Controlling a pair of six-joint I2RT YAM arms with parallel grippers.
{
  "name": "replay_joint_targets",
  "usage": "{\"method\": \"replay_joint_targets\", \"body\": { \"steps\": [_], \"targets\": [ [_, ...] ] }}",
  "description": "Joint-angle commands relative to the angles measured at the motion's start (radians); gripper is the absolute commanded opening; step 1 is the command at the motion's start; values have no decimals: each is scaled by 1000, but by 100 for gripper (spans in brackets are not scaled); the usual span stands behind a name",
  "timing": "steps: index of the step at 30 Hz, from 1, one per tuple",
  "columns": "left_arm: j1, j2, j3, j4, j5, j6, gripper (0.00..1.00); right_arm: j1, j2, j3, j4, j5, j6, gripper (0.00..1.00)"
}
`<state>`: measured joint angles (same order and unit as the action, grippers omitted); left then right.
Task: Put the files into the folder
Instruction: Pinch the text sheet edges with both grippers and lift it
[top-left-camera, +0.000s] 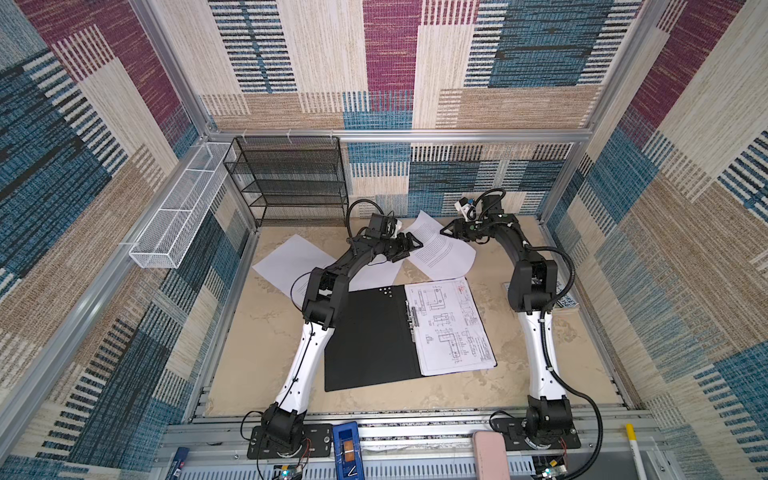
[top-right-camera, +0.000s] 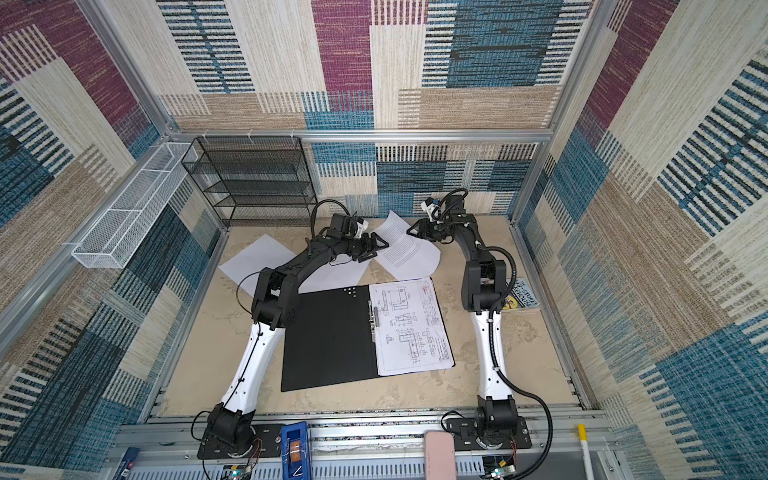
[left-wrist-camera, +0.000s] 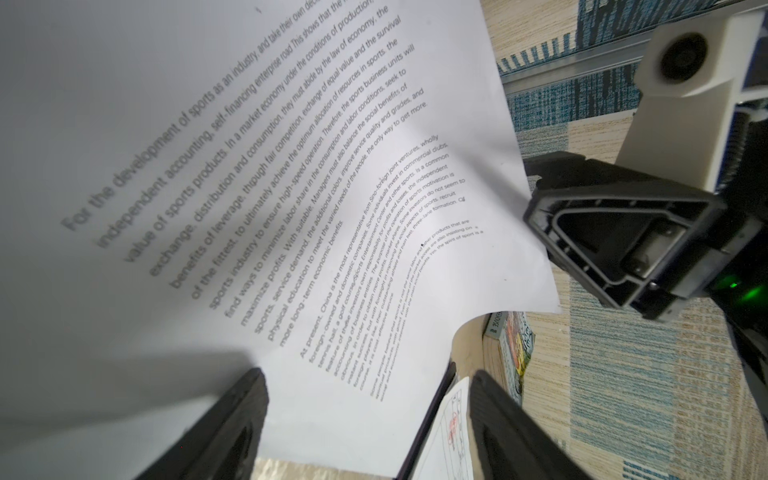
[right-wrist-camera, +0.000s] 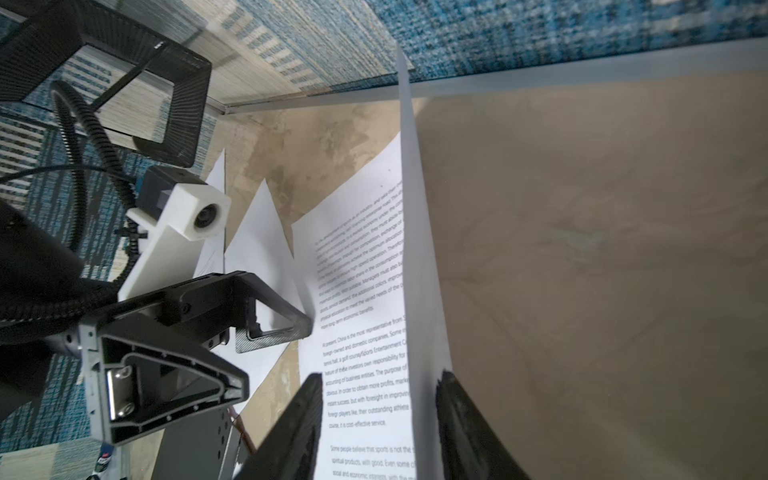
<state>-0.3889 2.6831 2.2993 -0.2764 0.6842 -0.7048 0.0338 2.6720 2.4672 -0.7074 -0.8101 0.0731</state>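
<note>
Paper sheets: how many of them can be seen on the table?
4. A drawing sheet lies in the open folder; a printed sheet lies beyond it; another printed sheet lies at far left; a blank sheet shows under the left arm. More may be hidden.

Both the left arm (top-left-camera: 305, 357) and right arm (top-left-camera: 540, 353) pair a white, tapering lower link, dotted with small dark screw holes, with black joint housings and a black base plate (top-left-camera: 320, 437). A ribbed black conduit (top-left-camera: 599, 422) runs up the right arm, apparently held by pale ties. The fingers (right-wrist-camera: 183, 386) are black triangular frames with small screws; white brackets (right-wrist-camera: 178, 232) carry the wrist cameras.
</note>
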Motion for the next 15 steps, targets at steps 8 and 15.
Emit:
{"method": "replay_joint_targets", "body": {
  "steps": [8,15],
  "targets": [
    [1,11,-31,-169,-48,8,79,12,-26,11,10,137,-27,24],
    [4,8,-28,-158,-26,5,79,12,-39,12,11,119,-33,18]
  ]
}}
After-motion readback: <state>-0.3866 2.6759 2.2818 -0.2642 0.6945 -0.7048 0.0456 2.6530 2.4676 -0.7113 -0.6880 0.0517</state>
